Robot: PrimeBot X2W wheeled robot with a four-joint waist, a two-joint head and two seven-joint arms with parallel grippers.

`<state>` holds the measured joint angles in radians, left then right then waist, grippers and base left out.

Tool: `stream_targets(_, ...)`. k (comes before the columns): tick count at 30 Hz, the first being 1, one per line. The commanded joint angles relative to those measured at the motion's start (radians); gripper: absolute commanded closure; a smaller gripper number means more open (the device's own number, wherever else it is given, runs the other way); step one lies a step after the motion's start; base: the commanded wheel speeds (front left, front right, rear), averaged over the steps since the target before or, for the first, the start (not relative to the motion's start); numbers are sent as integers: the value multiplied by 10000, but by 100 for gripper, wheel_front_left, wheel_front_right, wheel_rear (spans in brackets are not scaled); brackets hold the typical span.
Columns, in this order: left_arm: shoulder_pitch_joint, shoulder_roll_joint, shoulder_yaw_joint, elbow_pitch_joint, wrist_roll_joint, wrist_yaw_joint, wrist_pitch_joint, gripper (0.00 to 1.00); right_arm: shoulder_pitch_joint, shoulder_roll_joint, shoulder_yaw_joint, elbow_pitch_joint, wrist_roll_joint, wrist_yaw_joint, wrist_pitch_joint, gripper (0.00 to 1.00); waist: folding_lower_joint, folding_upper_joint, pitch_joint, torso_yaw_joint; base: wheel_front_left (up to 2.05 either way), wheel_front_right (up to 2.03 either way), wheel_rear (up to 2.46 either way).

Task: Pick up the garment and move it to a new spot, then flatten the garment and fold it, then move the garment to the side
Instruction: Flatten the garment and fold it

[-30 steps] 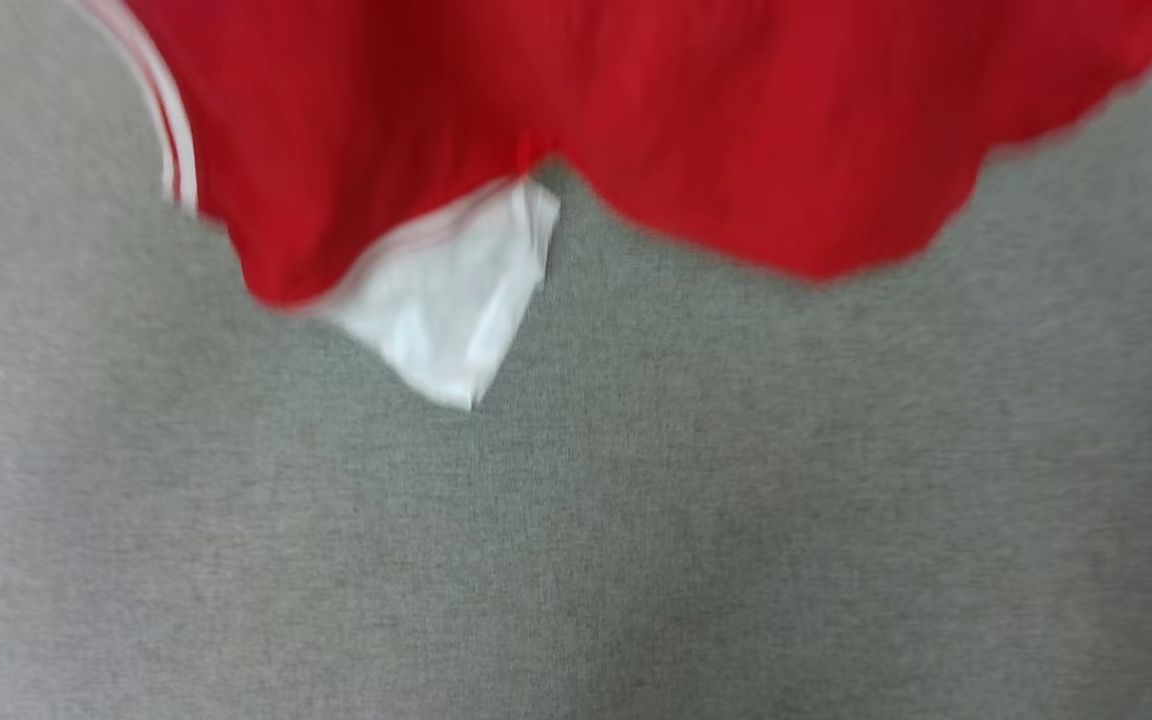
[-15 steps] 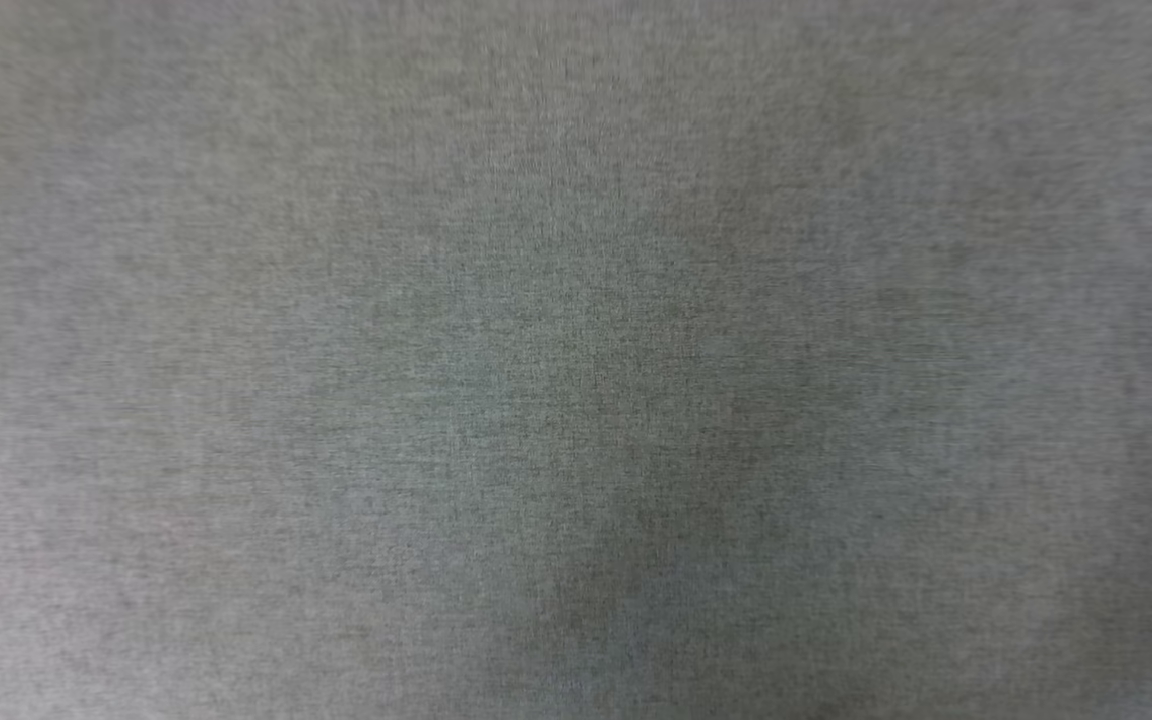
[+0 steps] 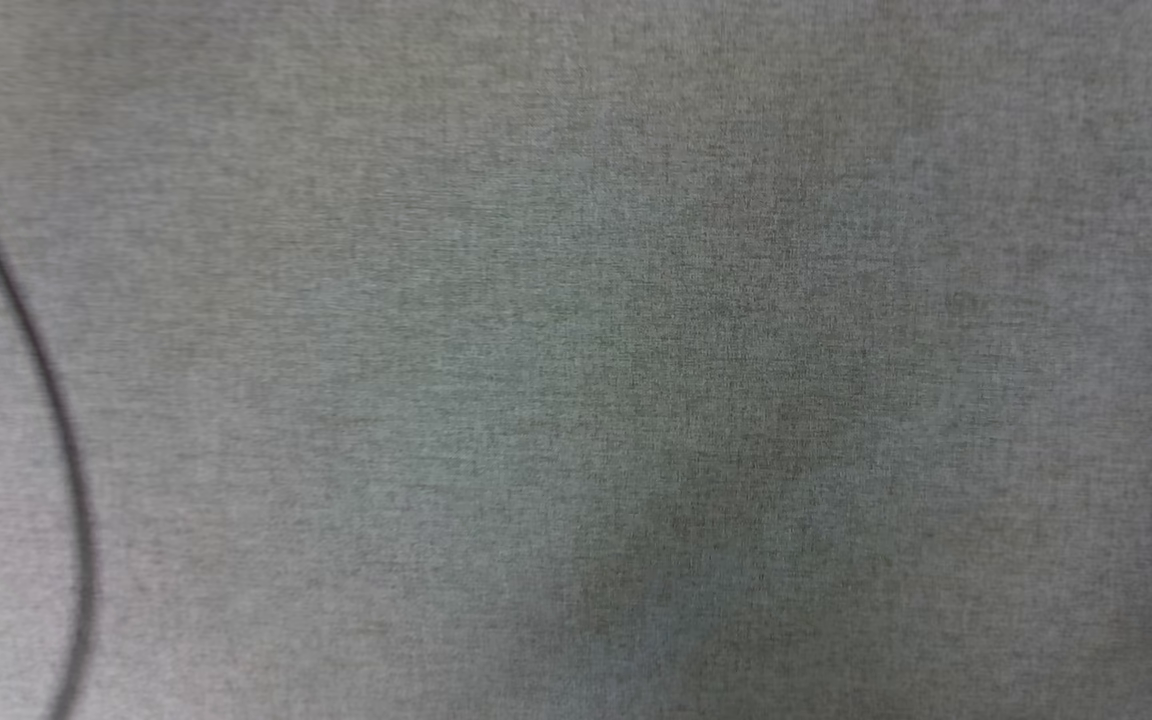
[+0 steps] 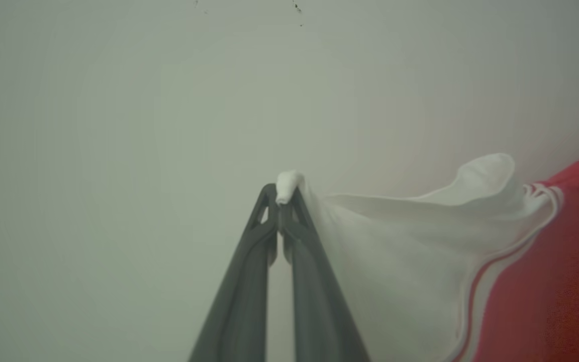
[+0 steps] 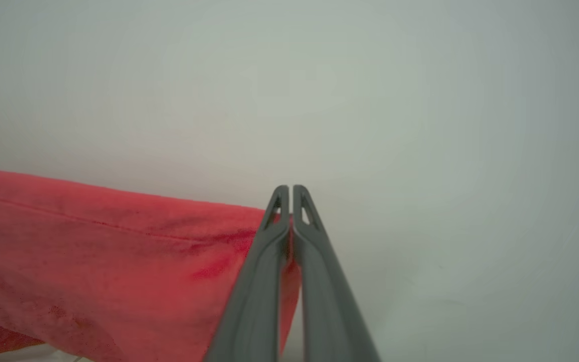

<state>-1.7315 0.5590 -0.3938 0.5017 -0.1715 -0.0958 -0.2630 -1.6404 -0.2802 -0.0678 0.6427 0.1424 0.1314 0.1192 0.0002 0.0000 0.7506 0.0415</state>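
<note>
The garment (image 4: 420, 241) is a red shirt with a white sleeve and red-white striped trim. In the left wrist view my left gripper (image 4: 282, 193) is shut on the tip of that white sleeve, and the cloth stretches away to the right. In the right wrist view my right gripper (image 5: 289, 196) is shut on a red edge of the garment (image 5: 93, 251), which spreads out to the left in a taut band. Both wrist views have a pale blank surface behind the cloth.
The head view looks down on grey woven cloth (image 3: 636, 350). A thin dark cable (image 3: 56, 420) curves down its left side.
My arms have moved, so the red garment and white sleeve at the top a second ago have left the head view. The dark cable now shows at left.
</note>
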Motion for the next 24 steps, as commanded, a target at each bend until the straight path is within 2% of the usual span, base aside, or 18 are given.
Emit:
stream_targets(1,462,-62,92,-220,-56,97,-18,100,252,19,30,75,79,-15,-138,100,-2,0,-117,57,0,0,0)
stream_targets(12,5939,-1049,608,-1859,-275,305,-21,100,3890,194,731,359,1237,-14,-705,100,-2,0,-1537,151,0,0,0)
stream_targets(16,7734,-1236,677,-2240,-208,326,-21,100,5364,224,1196,225,1864,-14,-667,100,-2,0,-2308,88,0,0,0)
stream_targets(24,11053,-1442,981,-2499,-469,287,-22,100,7972,-119,2041,30,3272,-14,-230,100,-2,0,-3781,57,0,0,0)
